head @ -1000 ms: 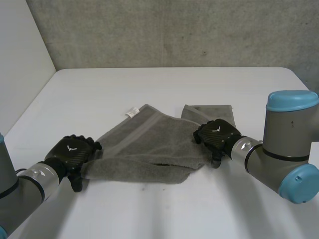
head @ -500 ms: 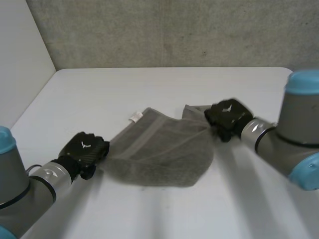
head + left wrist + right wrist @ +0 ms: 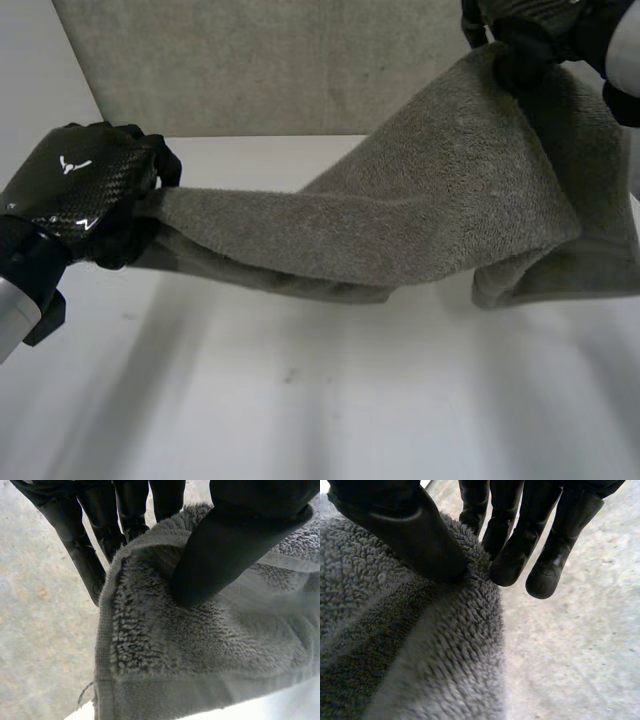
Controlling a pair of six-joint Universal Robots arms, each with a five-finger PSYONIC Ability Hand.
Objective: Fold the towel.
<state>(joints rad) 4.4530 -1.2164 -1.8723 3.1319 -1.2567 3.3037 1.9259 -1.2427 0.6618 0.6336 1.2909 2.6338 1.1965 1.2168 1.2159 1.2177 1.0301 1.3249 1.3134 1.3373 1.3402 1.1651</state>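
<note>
Above the table point(image 3: 300, 400), the towel point(image 3: 420, 220) hangs stretched between your two hands. It sags in the middle with a doubled fold drooping beneath, and whether that fold touches the tabletop cannot be told.

The left hand point(image 3: 85, 190), over the table's left edge, is closed on one end. Its wrist view shows the thumb point(image 3: 235, 540) pressing a hemmed corner against the fingers. The right hand point(image 3: 530, 25), higher and toward the far right corner, pinches the other end likewise, thumb on the pile and fingers point(image 3: 510, 545) behind.

Judgement: the step in hand is lifting the towel up off the table for a fold. Level your hands, hold the span taut, and lay it down with edges matched.

The grey wall point(image 3: 250, 60) stands behind the far edge; mind it with the raised right hand.
</note>
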